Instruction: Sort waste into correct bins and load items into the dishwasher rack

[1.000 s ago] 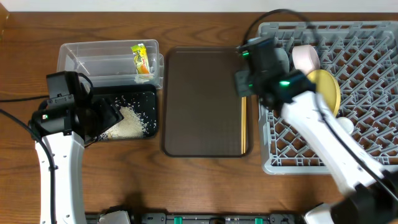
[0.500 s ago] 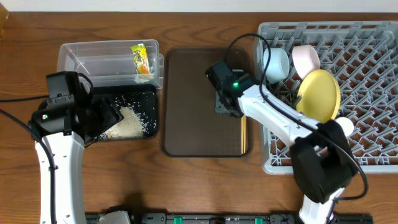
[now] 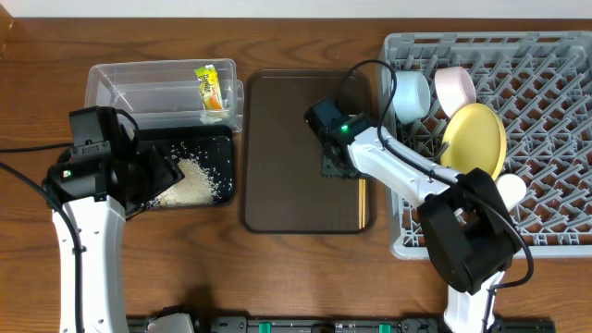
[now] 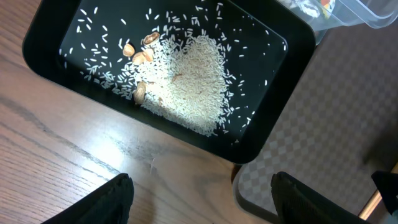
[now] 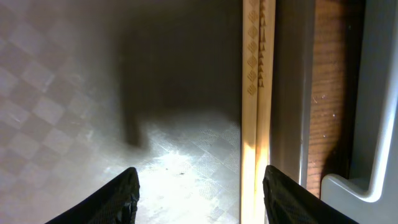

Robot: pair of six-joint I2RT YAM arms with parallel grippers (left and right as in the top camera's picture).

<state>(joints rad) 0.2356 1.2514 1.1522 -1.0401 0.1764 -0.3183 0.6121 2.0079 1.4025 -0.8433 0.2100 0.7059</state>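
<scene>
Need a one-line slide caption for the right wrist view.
Open right end effector hovering over the brown tray, chopsticks lying along its rim.

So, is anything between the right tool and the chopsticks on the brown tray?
Nothing visible does. The right tool is open above the brown tray, and the chopsticks lie uncovered along its right rim.
</scene>
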